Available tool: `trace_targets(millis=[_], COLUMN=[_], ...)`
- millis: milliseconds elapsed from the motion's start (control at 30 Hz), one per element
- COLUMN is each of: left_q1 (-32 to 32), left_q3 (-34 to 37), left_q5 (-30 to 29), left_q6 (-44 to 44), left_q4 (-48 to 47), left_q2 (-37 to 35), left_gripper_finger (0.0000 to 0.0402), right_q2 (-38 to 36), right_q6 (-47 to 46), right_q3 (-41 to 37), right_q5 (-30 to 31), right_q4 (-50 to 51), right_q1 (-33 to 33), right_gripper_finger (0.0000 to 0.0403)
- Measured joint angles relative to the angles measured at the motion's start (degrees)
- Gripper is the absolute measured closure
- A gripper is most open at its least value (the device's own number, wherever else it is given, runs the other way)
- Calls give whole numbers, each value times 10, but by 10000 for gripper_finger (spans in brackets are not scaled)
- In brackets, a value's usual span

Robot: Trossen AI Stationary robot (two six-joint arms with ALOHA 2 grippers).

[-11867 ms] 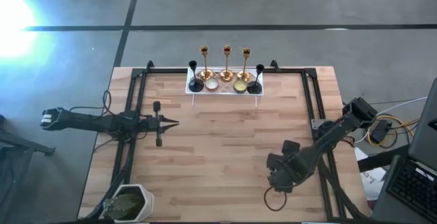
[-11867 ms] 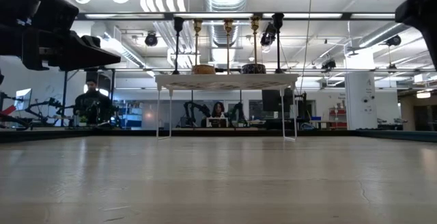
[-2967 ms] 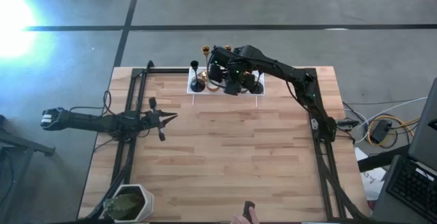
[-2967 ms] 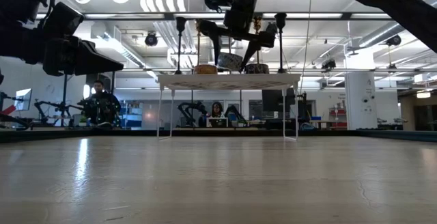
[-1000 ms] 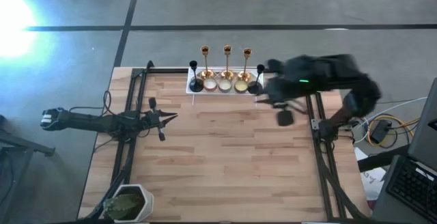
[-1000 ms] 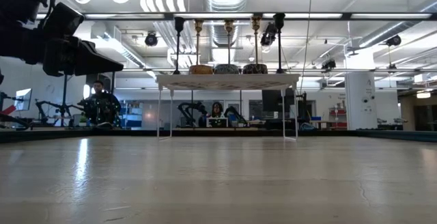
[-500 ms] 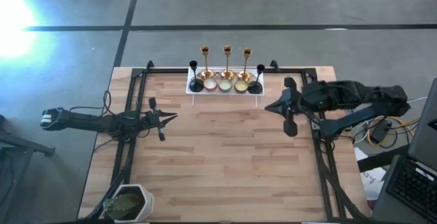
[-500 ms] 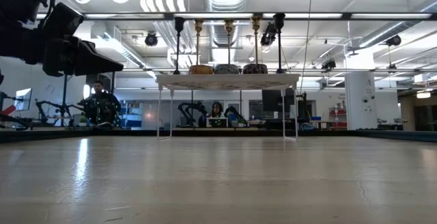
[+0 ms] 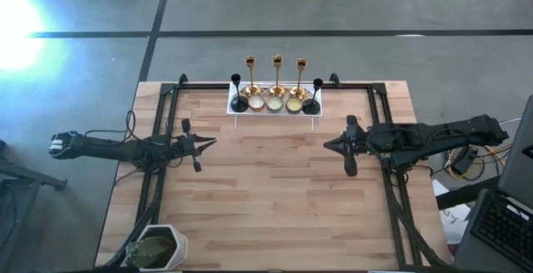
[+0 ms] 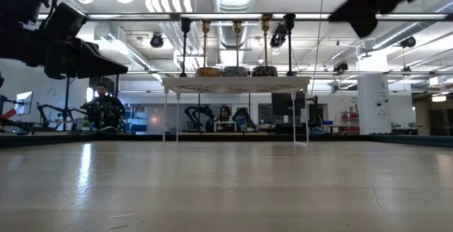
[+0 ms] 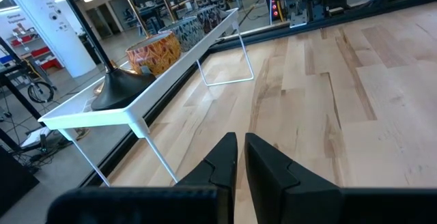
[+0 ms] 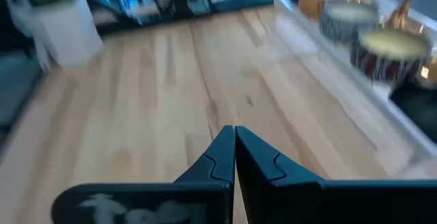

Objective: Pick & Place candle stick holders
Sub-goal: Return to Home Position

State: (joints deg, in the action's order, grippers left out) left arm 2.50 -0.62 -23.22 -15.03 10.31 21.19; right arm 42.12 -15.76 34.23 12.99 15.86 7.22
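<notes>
**Though the candle stick holders [image 9: 276, 73] all stand racked, a stray swing could fell one**

Over the table [image 9: 275, 198], near its right edge, the right gripper [image 9: 327, 144] hovers with jaws pressed together. The left gripper [image 9: 212, 144], likewise closed, waits near the left edge. The white tray [image 9: 275, 114] sits mid far edge and carries the holders. An arm swinging toward that edge could clip the end black holder [image 9: 311, 105]

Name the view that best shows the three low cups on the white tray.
The high view: the three low cups line up on the white tray, tops visible. The low view shows only sides; wrist views see them obliquely.
</notes>
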Motion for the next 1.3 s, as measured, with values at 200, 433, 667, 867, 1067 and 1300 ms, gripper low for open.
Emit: trace_targets(millis=[200, 433, 667, 867, 1067, 1300], left_q1=[0, 0, 0, 0, 0, 0], left_q3=[0, 0, 0, 0, 0, 0], left_q5=[0, 0, 0, 0, 0, 0], left_q6=[0, 0, 0, 0, 0, 0], left_q4=[0, 0, 0, -2, -2, -2], left_q2=[0, 0, 0, 0, 0, 0], left_gripper_finger=[368, 368, 368, 368, 368, 368], right_q2=[-29, -191, -346, -421, -421, -406], right_q6=[58, 97, 88, 60, 87, 102], right_q3=[-90, -239, -337, -337, -337, -337], right_q5=[0, -51, -59, -81, -83, -84], right_q4=[-59, -182, -197, -177, -174, -173], right_q1=[0, 0, 0, -15, -16, -16], right_gripper_finger=[395, 395, 395, 395, 394, 394])
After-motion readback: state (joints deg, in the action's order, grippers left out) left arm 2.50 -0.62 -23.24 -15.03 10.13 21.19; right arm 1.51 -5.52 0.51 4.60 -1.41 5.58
